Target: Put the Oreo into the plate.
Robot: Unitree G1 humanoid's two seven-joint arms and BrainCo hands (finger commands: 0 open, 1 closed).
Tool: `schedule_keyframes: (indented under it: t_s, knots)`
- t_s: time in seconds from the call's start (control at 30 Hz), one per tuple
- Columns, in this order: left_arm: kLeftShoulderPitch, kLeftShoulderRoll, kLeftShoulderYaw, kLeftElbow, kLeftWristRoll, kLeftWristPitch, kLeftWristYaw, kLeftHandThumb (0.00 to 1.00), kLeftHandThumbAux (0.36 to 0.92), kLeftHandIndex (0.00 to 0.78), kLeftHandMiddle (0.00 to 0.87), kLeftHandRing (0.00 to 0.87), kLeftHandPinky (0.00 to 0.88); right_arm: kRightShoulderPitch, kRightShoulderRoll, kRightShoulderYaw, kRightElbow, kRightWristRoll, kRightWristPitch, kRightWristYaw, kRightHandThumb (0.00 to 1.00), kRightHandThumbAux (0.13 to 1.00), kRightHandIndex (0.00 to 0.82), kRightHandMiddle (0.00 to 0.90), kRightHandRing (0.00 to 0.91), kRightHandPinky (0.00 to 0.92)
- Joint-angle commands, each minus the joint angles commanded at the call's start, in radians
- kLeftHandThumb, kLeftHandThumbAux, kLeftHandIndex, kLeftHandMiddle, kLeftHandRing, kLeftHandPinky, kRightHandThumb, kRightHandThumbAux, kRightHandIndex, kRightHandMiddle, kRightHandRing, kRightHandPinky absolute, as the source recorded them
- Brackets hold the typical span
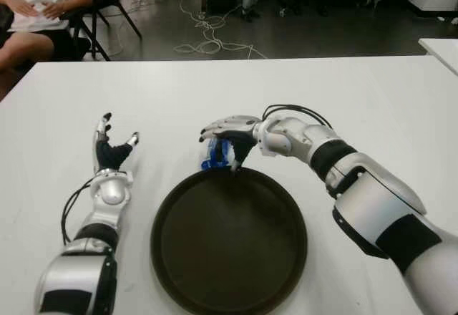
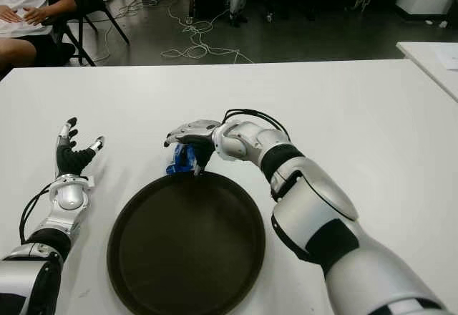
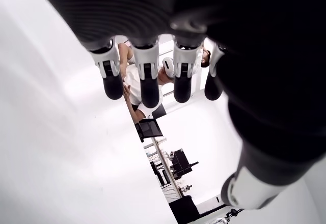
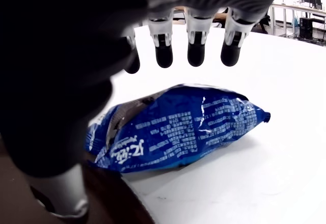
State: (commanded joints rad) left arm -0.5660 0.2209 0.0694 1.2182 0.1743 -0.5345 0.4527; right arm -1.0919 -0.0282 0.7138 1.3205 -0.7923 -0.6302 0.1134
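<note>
The right hand (image 1: 227,137) hovers over the blue Oreo pack (image 4: 178,132) beside the plate (image 1: 229,240) rim, fingers spread, gripping nothing; left hand (image 1: 111,149) open on the desk (image 1: 179,93)

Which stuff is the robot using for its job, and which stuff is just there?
For the job:
Oreo pack, lying on the table by the plate's far rim
plate
right hand, open over the pack

Just there:
left hand, open, left of the plate
table
person sitting behind
cables on the floor
</note>
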Motion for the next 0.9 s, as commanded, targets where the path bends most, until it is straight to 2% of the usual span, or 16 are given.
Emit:
schedule_keyframes:
  t_s: [0.3, 0.67, 0.9]
  knots:
    - [0.002, 0.002, -0.004, -0.001, 0.006, 0.006, 0.009, 0.000, 0.749, 0.061, 0.092, 0.074, 0.047, 0.012, 0.002, -0.014, 0.000, 0.006, 0.010, 0.004, 0.000, 0.782, 0.000, 0.000, 0.000, 0.000]
    - [-0.001, 0.001, 0.000, 0.002, -0.001, 0.013, 0.003, 0.000, 0.740, 0.063, 0.099, 0.074, 0.053, 0.031, 0.003, -0.027, 0.003, 0.010, 0.011, 0.005, 0.000, 0.731, 0.000, 0.000, 0.000, 0.000]
    - [-0.002, 0.000, 0.003, 0.005, -0.006, 0.020, -0.004, 0.000, 0.740, 0.061, 0.094, 0.070, 0.053, 0.036, 0.001, -0.029, 0.006, 0.011, 0.017, 0.027, 0.000, 0.732, 0.000, 0.000, 0.000, 0.000]
